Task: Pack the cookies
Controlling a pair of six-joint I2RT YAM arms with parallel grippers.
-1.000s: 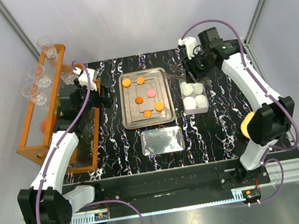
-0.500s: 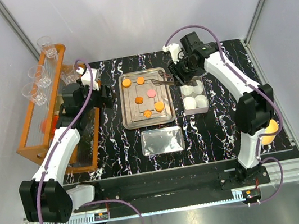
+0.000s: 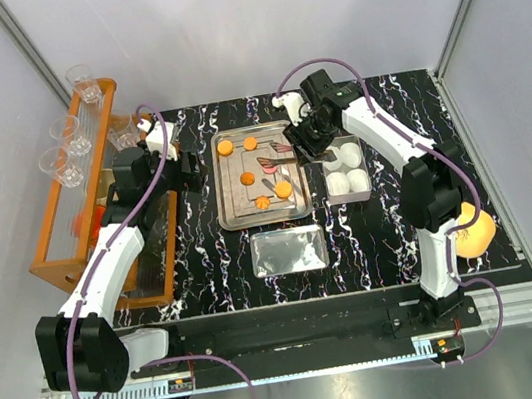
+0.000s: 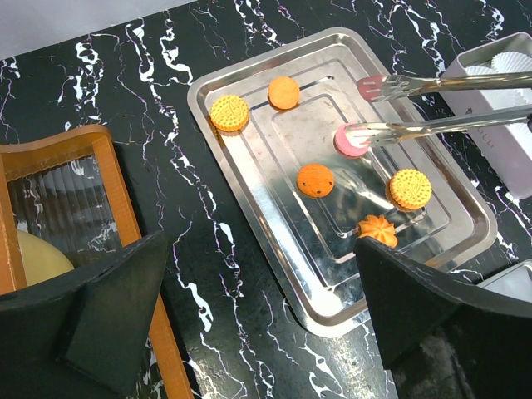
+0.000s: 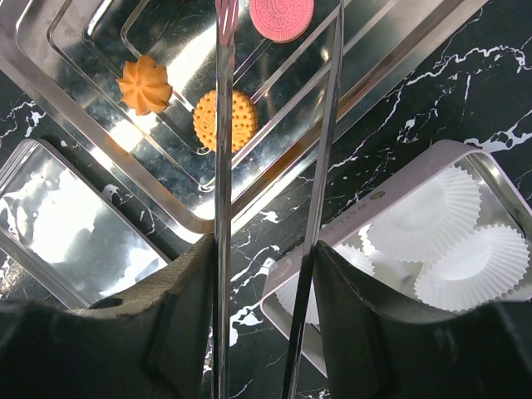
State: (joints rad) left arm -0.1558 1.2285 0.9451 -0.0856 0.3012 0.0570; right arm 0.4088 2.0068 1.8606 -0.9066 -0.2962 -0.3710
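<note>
Several cookies lie on the steel tray [image 3: 225,188]: round orange ones [image 3: 226,148] [image 3: 250,143] [image 3: 248,178] [image 3: 284,189], a pink one [image 3: 268,167] and an orange flower-shaped one [image 3: 262,201]. My right gripper [image 3: 309,140] holds metal tongs [image 3: 281,153] that reach left over the tray. The tongs [image 4: 432,125] are spread, with one tip over the pink cookie [image 4: 347,145] and the other beside it. In the right wrist view the pink cookie [image 5: 282,17] lies between the tong arms [image 5: 223,166]. My left gripper [image 4: 266,332] is open and empty over the table left of the tray.
A box of white paper cups [image 3: 346,171] stands right of the tray. A shiny tin lid [image 3: 289,252] lies in front of the tray. An orange rack [image 3: 52,256] with glasses stands at the left. A yellow-orange lump [image 3: 474,232] sits at the right arm's elbow.
My right arm has swung left, carrying the tongs from beside the paper-cup box to over the tray's pink cookie. The left arm has barely moved.
</note>
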